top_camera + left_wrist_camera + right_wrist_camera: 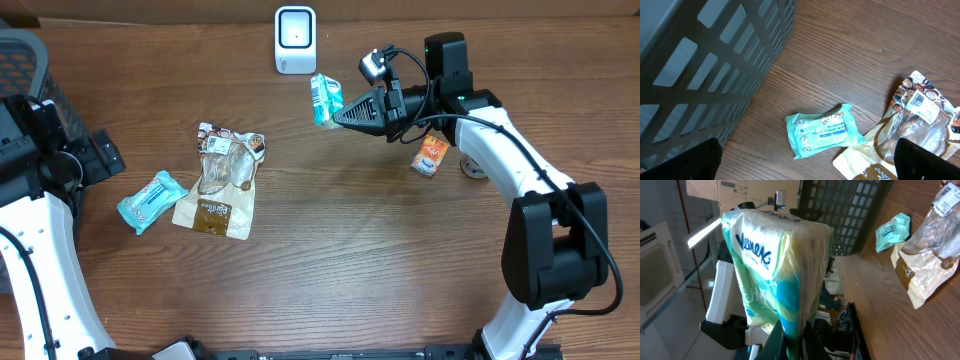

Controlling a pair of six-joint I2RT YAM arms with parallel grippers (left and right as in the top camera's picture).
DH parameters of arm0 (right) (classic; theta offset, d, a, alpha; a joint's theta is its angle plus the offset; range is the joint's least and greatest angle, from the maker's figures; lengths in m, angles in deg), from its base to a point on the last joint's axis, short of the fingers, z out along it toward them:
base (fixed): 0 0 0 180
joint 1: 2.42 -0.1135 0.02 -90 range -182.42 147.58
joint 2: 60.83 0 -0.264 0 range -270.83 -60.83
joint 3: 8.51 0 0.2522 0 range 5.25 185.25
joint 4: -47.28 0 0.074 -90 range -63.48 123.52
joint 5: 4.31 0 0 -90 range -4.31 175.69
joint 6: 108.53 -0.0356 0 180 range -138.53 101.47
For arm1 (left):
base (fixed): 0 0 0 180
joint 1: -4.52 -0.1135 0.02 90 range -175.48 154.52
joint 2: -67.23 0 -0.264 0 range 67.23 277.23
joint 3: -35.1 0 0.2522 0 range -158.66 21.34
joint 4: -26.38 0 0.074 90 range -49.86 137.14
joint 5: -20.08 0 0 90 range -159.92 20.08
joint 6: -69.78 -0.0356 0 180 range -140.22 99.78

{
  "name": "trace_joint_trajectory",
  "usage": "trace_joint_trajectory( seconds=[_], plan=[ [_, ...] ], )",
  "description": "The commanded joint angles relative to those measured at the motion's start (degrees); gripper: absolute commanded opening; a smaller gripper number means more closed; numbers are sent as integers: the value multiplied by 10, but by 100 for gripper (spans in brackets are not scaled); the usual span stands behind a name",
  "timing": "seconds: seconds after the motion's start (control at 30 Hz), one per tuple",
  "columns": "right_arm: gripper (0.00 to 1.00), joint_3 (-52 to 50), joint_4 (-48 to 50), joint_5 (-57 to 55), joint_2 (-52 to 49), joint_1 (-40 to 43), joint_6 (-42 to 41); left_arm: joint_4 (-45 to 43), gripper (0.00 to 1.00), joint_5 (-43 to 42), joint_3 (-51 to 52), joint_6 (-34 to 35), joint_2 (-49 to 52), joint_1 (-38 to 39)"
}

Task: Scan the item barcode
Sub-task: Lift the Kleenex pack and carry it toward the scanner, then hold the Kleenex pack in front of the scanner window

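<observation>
right claw clamped on kleenex pack, pack below scanner; left claw apart.

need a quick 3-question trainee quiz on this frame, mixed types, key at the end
1. True or false: the left gripper is shut on the teal wipes pack.
2. What does the right gripper hold? A) orange packet B) Kleenex pack C) brown snack bag
3. Fill in: in the overhead view, the item lying nearest the basket is the ____.
Key: 1 false, its jaws stand open and empty; 2 B; 3 teal wipes pack.
</observation>
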Motion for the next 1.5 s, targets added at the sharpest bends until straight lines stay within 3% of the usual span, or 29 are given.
trace_joint_trajectory(
  seconds=[0.0, 0.33, 0.47, 0.6, 0.8, 0.93, 1.1, 1.47],
  plan=[
    [4, 2, -9, -56, 25, -22, 31, -2, 100, 8, -2, 4, -7, -7],
    [4, 2, -214, -599, 25, -153, 76, -2, 99, 8, -2, 4, -7, -7],
    [4, 21, -268, -625, 25, -165, 113, -2, 100, 8, -2, 4, -7, -7],
    [4, 119, -370, -648, 25, -142, 162, -2, 100, 8, -2, 4, -7, -7],
    [4, 304, -463, -829, 25, -149, 165, -2, 100, 8, -2, 4, -7, -7],
    [4, 339, -383, -1027, 25, -186, 215, -2, 100, 8, -2, 4, -7, -7],
    [4, 338, -242, -1182, -7, -217, 320, -2, 100, 8, -2, 4, -7, -7],
    [4, 338, 68, -1191, -177, -206, 572, -2, 100, 8, -2, 4, -7, -7]
  ],
)
